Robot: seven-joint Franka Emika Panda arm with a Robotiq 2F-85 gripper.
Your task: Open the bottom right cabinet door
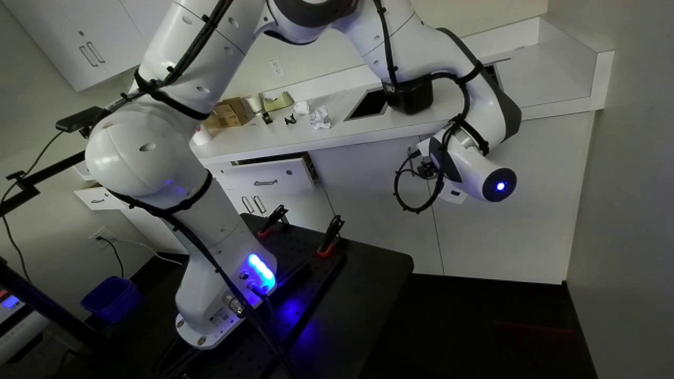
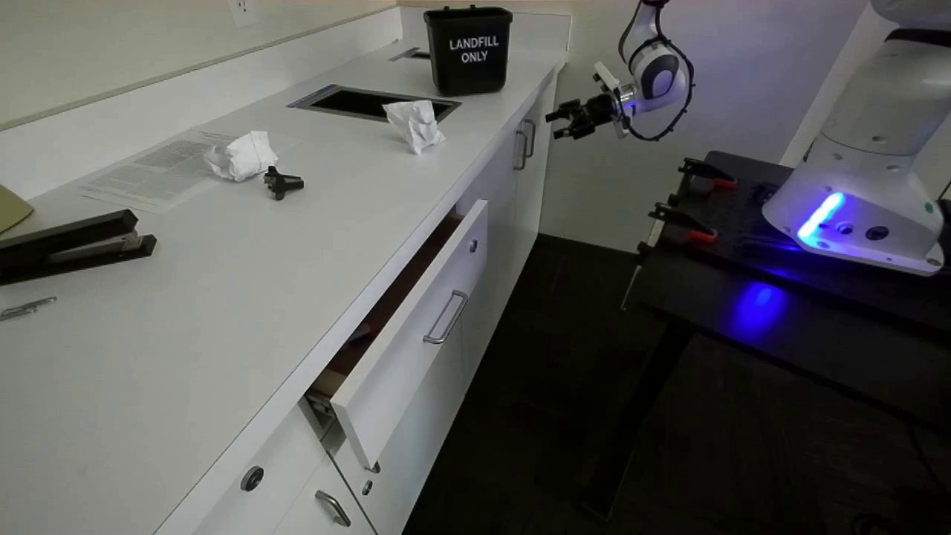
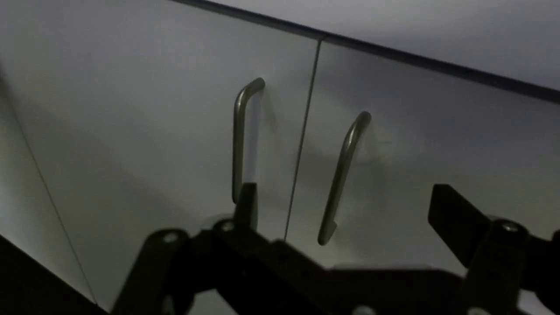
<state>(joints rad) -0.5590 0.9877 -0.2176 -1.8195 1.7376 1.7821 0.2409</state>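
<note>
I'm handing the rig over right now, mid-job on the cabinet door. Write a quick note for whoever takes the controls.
Tool: open, holding nothing, in front of the cabinet.
Job's things: the bottom right cabinet door is shut. Its bar handle is framed by the open tool in the wrist view, not gripped. The neighbouring handle is just to its left; don't take that one.
Done: tool roughly lined up; door not yet opened.
Left: probably close in, grip the bar, then pull.
Note: a drawer stands open farther left.
</note>
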